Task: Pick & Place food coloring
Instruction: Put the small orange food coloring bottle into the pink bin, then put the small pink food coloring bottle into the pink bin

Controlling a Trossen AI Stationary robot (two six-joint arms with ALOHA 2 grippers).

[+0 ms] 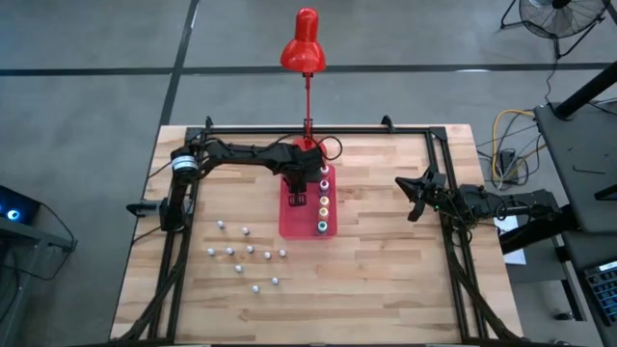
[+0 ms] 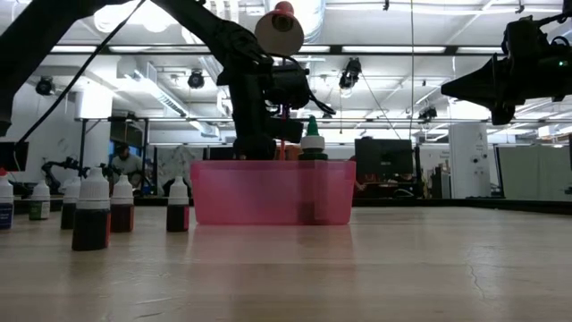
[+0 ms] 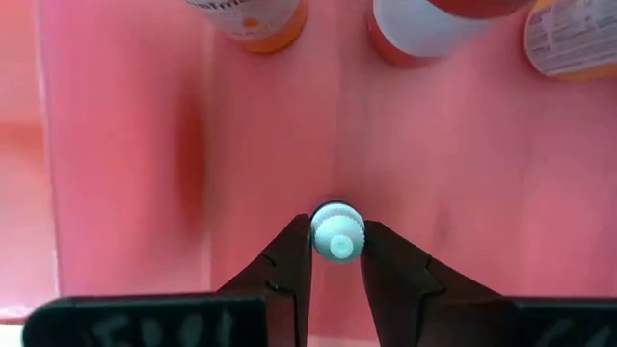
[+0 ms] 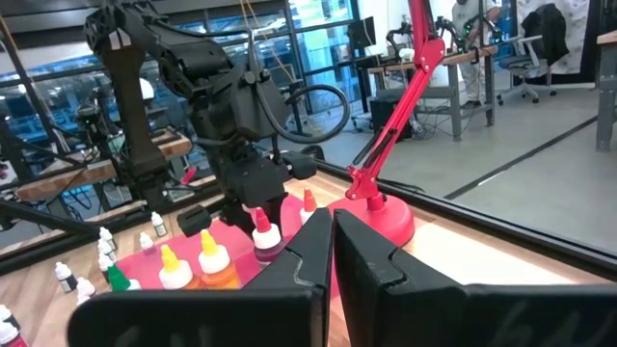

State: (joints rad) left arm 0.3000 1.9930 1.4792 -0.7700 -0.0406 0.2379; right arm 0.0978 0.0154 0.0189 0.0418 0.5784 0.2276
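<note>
A flat red tray (image 1: 289, 220) lies mid-table with a row of bigger food coloring bottles (image 1: 325, 193) along its right side. Several small white-capped bottles (image 1: 246, 255) stand loose on the wood to its near left. My left gripper (image 3: 337, 253) points down into the tray's left half, shut on one small white-capped bottle (image 3: 337, 234). At the table's right, my right gripper (image 4: 333, 241) waits level and shut, holding nothing. My left gripper pinches the small bottle's white cap (image 3: 337, 222) between its two fingers, one on each side. The fingers come from above, pointing steeply down. The bottle stands upright under them over the tray floor; whether its base rests on the tray, I cannot tell.
A red desk lamp (image 1: 306, 43) stands at the far edge just behind the tray, its base (image 4: 381, 217) next to it. A black frame (image 1: 439, 164) runs around the table. Bare wood lies between the tray and the right arm.
</note>
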